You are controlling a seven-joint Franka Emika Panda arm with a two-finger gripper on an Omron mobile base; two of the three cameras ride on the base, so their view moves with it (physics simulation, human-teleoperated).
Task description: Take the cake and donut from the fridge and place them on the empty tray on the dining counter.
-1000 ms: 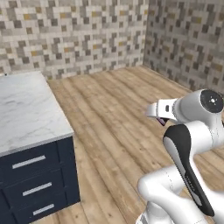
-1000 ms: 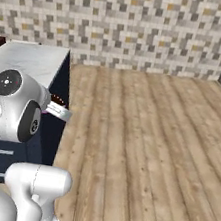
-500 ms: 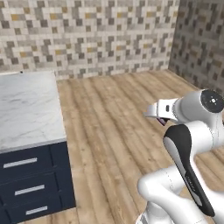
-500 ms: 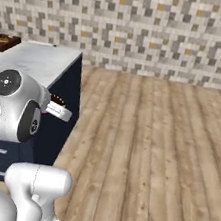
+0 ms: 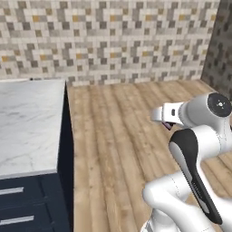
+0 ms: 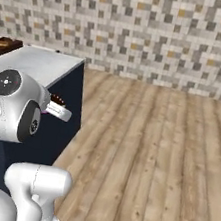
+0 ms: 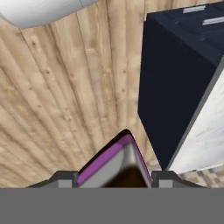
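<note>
**Cake in the grip, well short of the tray**

The cake point(image 7: 118, 164) sits between the fingertips of the end effector point(image 7: 114, 177), whose jaws are closed about halfway on it. A pinkish edge and a dark brown body show in the hand view. In the right base view the cake point(image 6: 58, 99) hangs over the wooden floor point(image 6: 151, 154), just beside the navy side of the dining counter point(image 6: 34, 62) and higher than its marble top.

The main risk I see is a knock. The slice is carried high and near the counter's corner, so driving or swinging closer while lowering it too early could push it against the dark panel and loosen it. The grip covers only part of the slice, and a jolt might tip it out onto the floor.

A second risk is the target. A dark reddish-brown tray point(image 6: 3, 46) lies at the counter's far end, but I cannot tell whether it is the empty one.
</note>
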